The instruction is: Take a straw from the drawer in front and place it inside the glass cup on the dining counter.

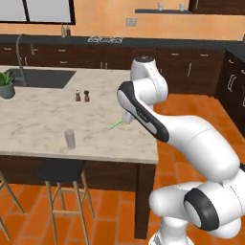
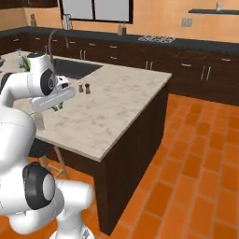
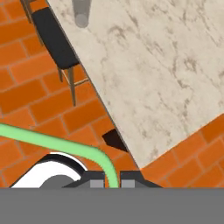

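I am mid-carry: my pincer (image 3: 113,180) is clamped on the light-green straw (image 3: 52,142), held above the near corner of the beige marble table (image 1: 43,119). The glass cup (image 1: 70,139) stands near the table's front edge, well apart. Next I must swing across and line the straw over its mouth. Orange tile floor (image 2: 196,158), dark cabinets (image 2: 205,74) beyond.

Materials and finishes

Counter (image 1: 43,119): beige veined marble slab, smooth, low sheen, on a dark wood base. Straw (image 3: 52,142): plain light-green, smooth, plastic-looking. Cup (image 1: 70,139): clear glass, reads greyish. Floor (image 2: 196,154): orange tile, matt, light greyish grout. Stool (image 1: 61,171): black matt seat, pale wooden legs. Far worktop (image 1: 191,44): dark stone over dark wood cabinets with silver metal handles.
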